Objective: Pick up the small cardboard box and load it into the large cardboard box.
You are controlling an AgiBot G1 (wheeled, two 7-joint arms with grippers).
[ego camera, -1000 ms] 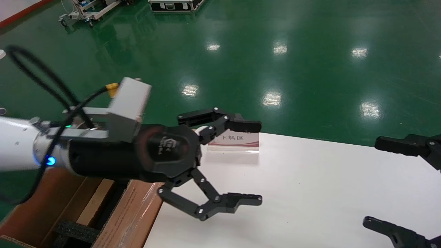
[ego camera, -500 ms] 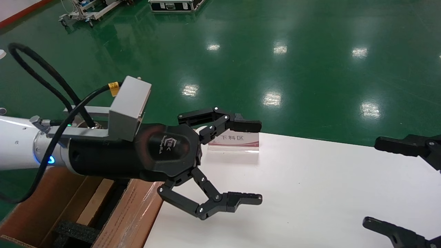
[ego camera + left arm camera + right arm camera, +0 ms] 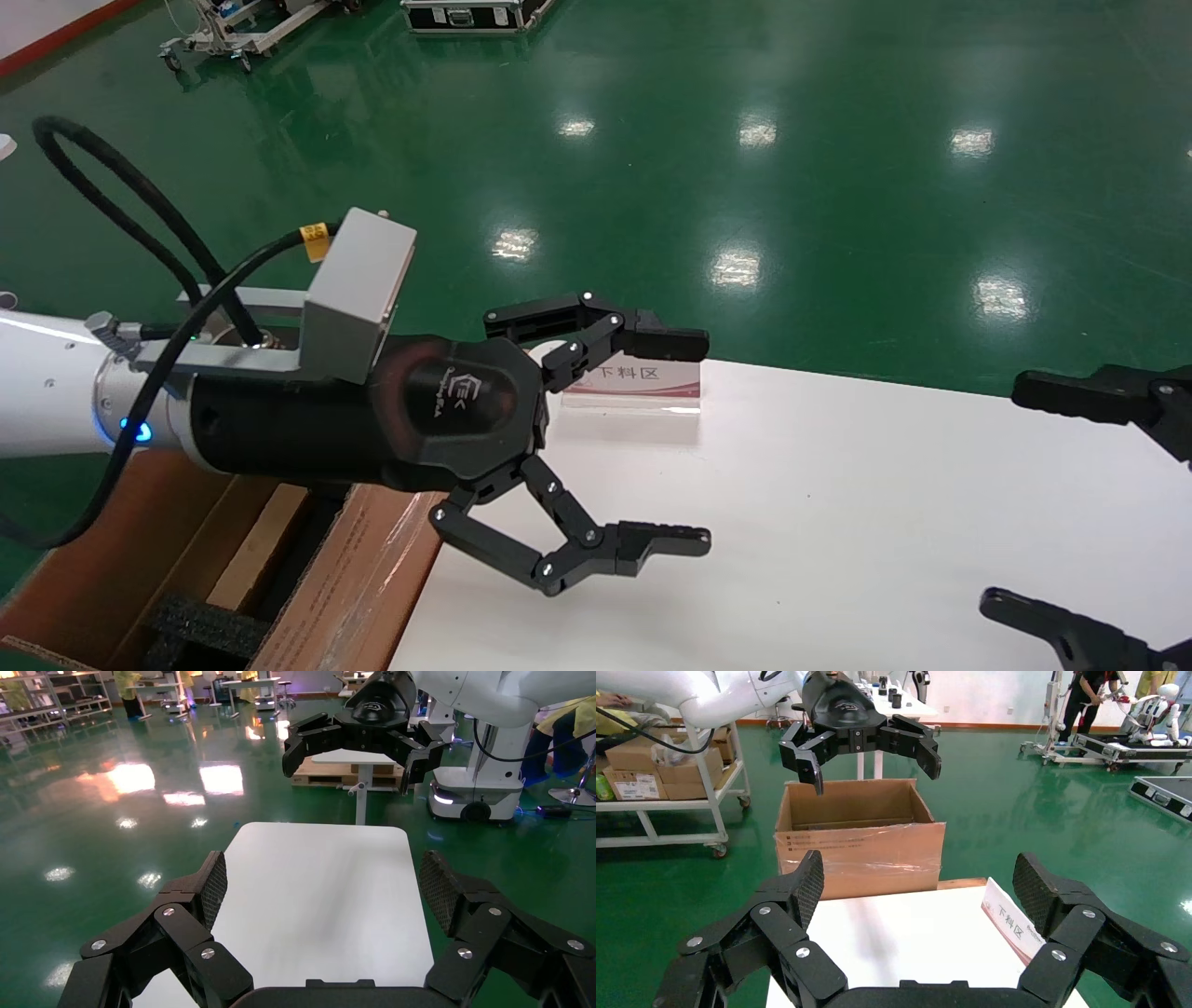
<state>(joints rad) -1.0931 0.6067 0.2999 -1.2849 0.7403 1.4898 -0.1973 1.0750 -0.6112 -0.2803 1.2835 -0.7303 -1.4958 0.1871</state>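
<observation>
Left end effector (image 3: 666,438): wide open, holding nothing, up over the desk (image 3: 838,522).
Right end effector (image 3: 1043,503): wide open too, facing the left one across the desk.
Small box: not in any view.
Big box (image 3: 345,578): just behind and below the left end effector, open on top.
Handling: probably light and stiff; grab two flat sides, gently.

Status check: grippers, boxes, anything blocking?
Left gripper open, empty, above table's left end. Right gripper open, empty, at right edge. Large cardboard box beside table; small box not in view. Sign on far edge.
</observation>
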